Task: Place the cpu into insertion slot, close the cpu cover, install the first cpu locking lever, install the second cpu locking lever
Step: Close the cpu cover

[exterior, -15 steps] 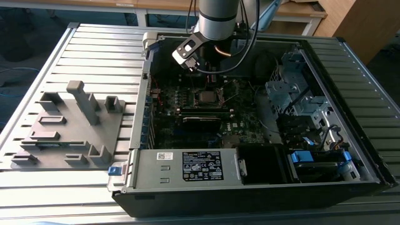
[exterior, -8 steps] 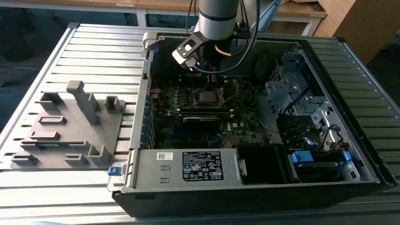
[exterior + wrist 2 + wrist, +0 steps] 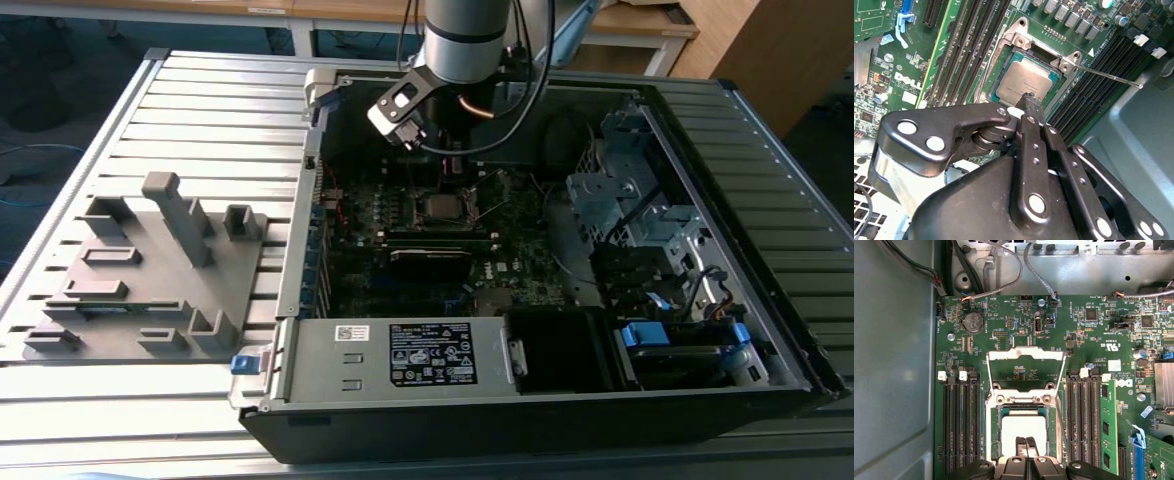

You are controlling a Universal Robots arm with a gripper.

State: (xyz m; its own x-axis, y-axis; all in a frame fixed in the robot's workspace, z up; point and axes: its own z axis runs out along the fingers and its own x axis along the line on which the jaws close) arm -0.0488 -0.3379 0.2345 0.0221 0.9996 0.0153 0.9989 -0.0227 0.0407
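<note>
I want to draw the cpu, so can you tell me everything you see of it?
The cpu is a thin square chip with a silvery metal face and a green edge. It lies flat in the slot, uncovered, since the cover is swung open. The shut gripper sits over one edge of it; whether it touches, I cannot tell.

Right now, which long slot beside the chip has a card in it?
The one holding the green card, outermost on its side of the chip; the other slots look empty.
</note>
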